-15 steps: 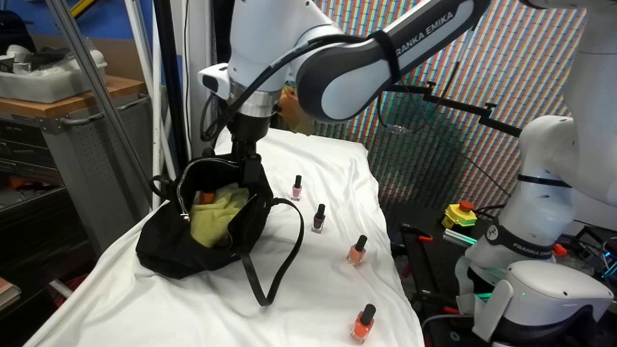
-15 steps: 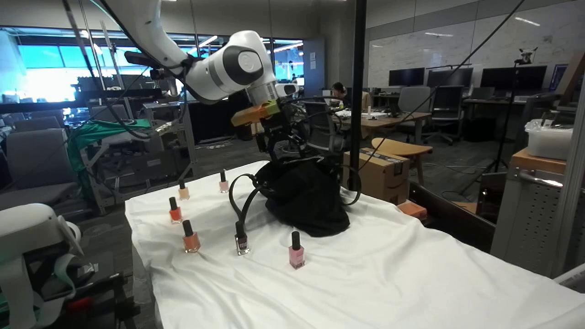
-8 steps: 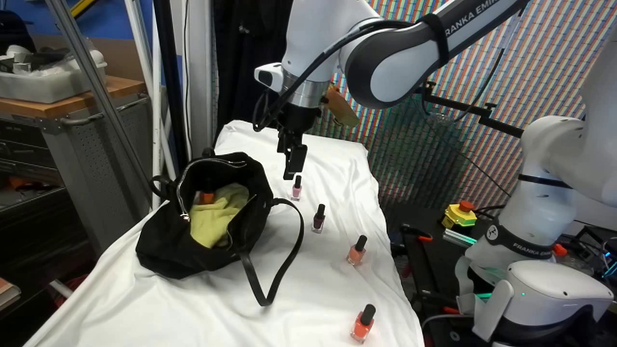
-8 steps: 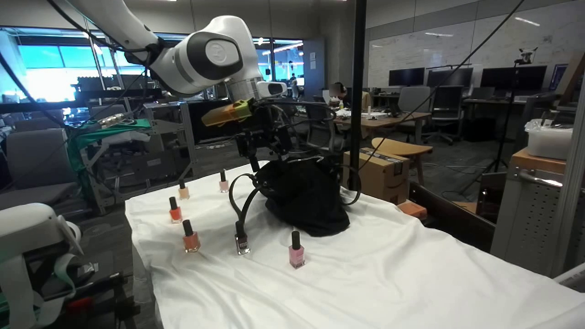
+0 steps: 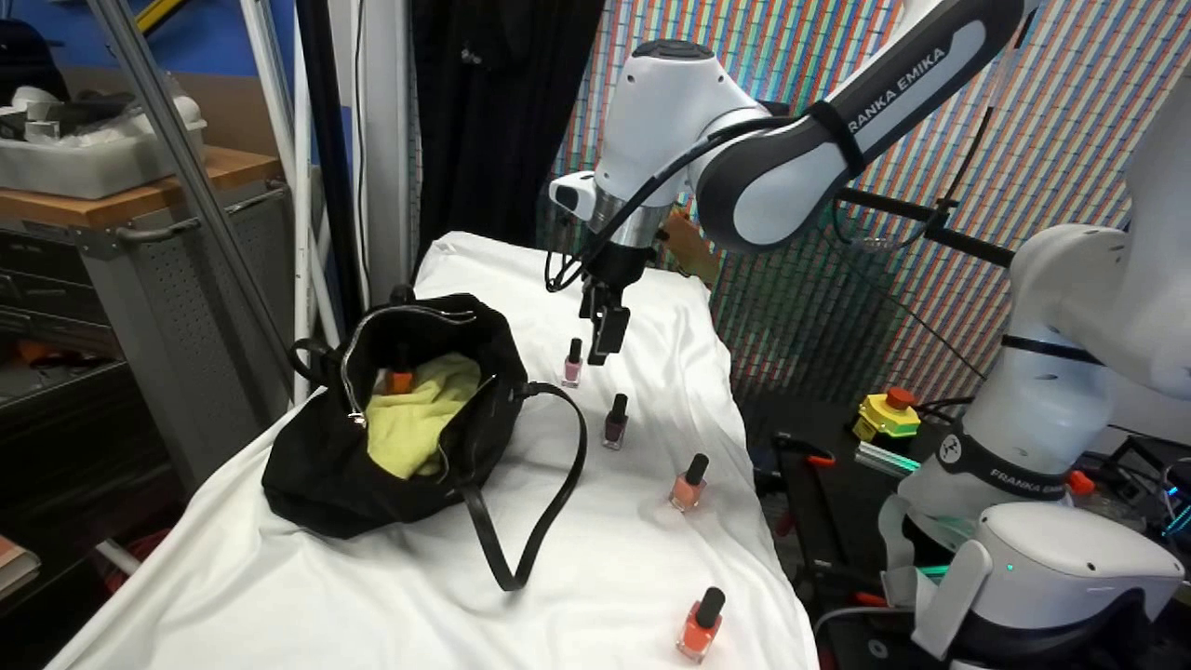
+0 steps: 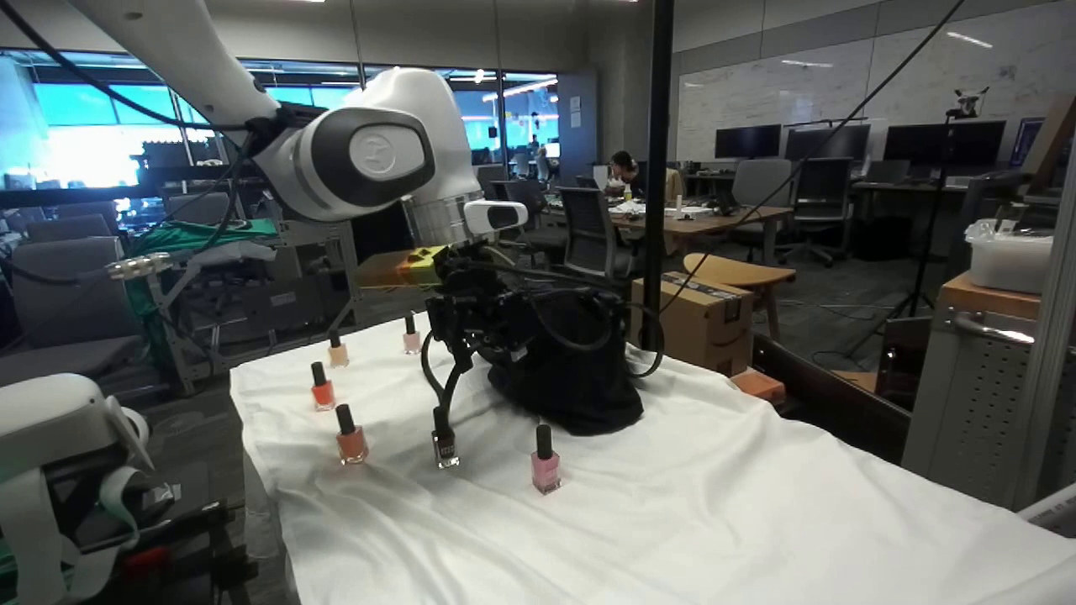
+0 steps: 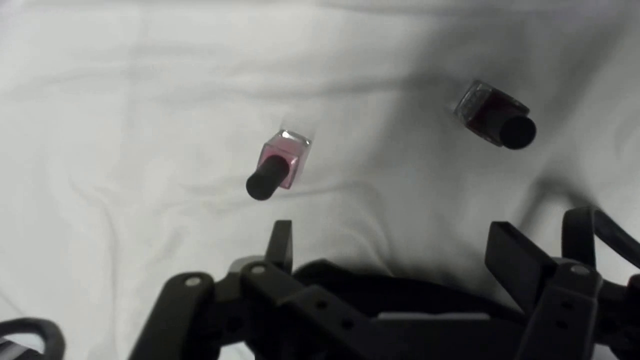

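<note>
Both jaws of the gripper (image 7: pixel 390 227) stand wide apart, hanging above the white sheet (image 5: pixel 307 596). Close by, a pink polish bottle (image 7: pixel 283 157) stands upright on the sheet, and a dark bottle (image 7: pixel 492 114) stands near it. From here I can see an orange bottle (image 5: pixel 687 493) and a red bottle (image 5: pixel 700 633) farther along. The black bag (image 5: pixel 321 475) sits beside the bottles, its mouth gaping around a yellow cloth (image 5: pixel 419 423).

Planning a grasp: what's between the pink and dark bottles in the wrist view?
The wrist view shows only white cloth between the pink bottle and the dark bottle.
</note>
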`<state>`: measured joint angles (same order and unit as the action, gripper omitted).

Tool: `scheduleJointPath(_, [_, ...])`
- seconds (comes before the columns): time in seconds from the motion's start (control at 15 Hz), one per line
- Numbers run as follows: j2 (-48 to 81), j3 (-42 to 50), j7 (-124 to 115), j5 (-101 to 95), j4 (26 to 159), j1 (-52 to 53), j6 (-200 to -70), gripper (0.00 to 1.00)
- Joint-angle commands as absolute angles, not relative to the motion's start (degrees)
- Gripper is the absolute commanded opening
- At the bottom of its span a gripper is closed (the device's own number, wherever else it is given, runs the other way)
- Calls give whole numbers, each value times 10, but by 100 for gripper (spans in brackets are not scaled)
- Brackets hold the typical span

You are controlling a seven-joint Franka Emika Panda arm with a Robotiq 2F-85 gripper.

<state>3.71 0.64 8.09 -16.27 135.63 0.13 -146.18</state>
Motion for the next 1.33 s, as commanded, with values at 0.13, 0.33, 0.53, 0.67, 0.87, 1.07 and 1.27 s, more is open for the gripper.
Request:
scheduleJointPath(0.13, [53, 28, 74, -175, 1403, -18, -1567, 100])
scheduleJointPath(0.33, [75, 36, 75, -176, 1409, -22, -1603, 100])
scheduleJointPath(0.53, [107, 42, 70, -180, 1399, -20, -1628, 100])
scheduleJointPath(0.67, [127, 45, 69, -182, 1390, -16, -1632, 100])
scheduleJointPath(0.87, [154, 52, 63, -187, 1376, -11, -1627, 100])
scheduleJointPath(1.07, [175, 56, 62, -185, 1361, -9, -1618, 100])
scheduleJointPath(1.27, [183, 59, 64, -182, 1354, -8, -1614, 100])
